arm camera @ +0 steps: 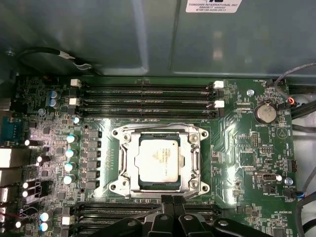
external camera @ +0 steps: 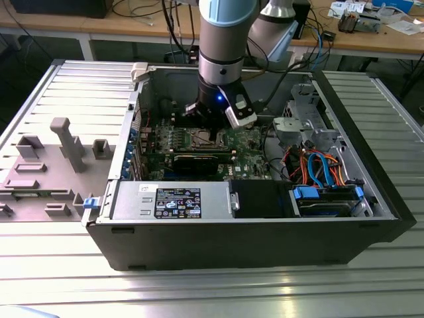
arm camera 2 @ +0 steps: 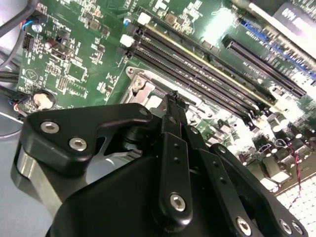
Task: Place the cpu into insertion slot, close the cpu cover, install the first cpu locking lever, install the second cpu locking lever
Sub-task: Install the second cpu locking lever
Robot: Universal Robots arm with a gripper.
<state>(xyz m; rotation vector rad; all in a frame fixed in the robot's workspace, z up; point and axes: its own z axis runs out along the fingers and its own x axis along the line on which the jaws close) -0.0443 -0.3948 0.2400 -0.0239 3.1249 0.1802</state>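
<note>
The cpu (arm camera: 158, 160), a silver-grey square chip, lies flat in the insertion slot (arm camera: 116, 186) on the green motherboard. The cpu cover (arm camera: 129, 163), a silvery frame, lies down around the chip, which shows through its window. A thin wire lever (arm camera: 158, 124) runs along one side of the socket. My gripper (arm camera: 171, 200) is shut, its black fingertips pressed together at the socket's edge with nothing visible between them. In the second wrist view the gripper (arm camera 2: 173, 96) tip points down at the socket's metal rim (arm camera 2: 143, 89). In the exterior view the arm hangs over the socket (external camera: 207, 139) inside the open computer case.
Long black memory slots (arm camera: 148, 91) flank the socket on two sides. A coin battery (arm camera: 264, 112) sits nearby. The case holds a power supply (external camera: 172, 199) and a drive cage with blue and orange cables (external camera: 318, 165). A grey fixture (external camera: 66, 142) stands at the exterior view's left.
</note>
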